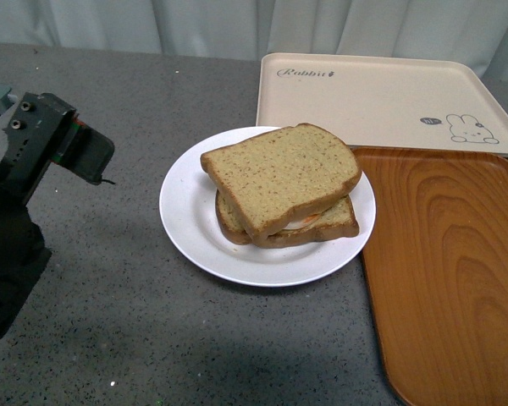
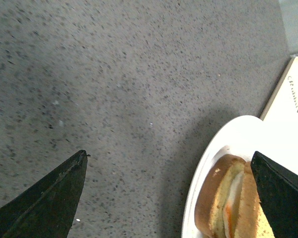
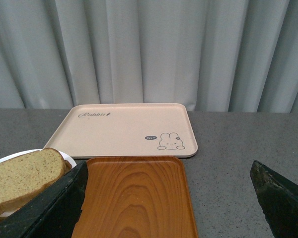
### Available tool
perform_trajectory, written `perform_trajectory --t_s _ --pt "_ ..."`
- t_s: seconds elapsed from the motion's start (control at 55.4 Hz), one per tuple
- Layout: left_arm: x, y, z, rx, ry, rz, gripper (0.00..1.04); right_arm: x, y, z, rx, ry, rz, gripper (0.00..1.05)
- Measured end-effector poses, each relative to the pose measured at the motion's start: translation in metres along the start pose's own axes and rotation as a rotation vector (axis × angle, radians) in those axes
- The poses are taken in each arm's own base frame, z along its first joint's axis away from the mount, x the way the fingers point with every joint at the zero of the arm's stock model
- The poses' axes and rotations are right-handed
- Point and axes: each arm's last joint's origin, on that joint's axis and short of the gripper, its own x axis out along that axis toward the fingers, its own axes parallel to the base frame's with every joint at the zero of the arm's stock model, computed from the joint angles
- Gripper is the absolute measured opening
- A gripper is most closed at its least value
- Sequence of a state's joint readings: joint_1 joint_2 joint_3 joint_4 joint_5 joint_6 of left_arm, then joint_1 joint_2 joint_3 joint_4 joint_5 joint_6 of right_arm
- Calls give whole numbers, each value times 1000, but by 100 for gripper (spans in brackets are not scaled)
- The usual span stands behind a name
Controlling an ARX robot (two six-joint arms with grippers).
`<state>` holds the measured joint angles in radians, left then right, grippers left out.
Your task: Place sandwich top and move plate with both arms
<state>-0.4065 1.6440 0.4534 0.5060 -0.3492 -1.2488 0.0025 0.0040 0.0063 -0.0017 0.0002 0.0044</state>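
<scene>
The sandwich top (image 1: 281,176) lies on the lower slice (image 1: 322,230), turned a little askew so that its far left corner overhangs; a strip of white and orange filling shows between them. Both sit on the plate (image 1: 190,216), which rests on the grey speckled table (image 1: 135,321) with its right rim meeting the left edge of the wood-grain tray (image 1: 449,254). The cream rabbit tray (image 1: 381,97) lies just beyond, touching the wood tray's far edge. The left gripper (image 2: 168,154) hangs above bare table left of the plate, its jaws spread wide with nothing between them, both fingers clear of the plate's rim. The right gripper (image 3: 168,166) is likewise wide open and empty, looking across the wood tray toward the curtain (image 3: 139,49)
</scene>
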Motion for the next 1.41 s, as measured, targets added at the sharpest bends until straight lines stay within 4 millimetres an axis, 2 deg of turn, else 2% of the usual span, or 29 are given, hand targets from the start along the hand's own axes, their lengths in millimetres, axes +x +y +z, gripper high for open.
perform_trajectory --t_s 0.181,0.433,0.686,0.939,1.101,1.408 --pt "5 -13 -15 -72 51 -66 98 0 0 0 0 0 0 96" --pt "1 -35 -40 -222 135 -240 98 0 0 0 0 0 0 96" --pt "-3 -32 -70 -221 183 -219 98 0 0 0 0 0 0 96" --pt "-5 -35 -80 -225 192 -222 98 0 0 0 0 0 0 96" --pt "-4 -31 -78 -224 187 -210 98 0 0 0 0 0 0 96" --pt "4 -30 -37 -305 96 -214 98 0 0 0 0 0 0 96"
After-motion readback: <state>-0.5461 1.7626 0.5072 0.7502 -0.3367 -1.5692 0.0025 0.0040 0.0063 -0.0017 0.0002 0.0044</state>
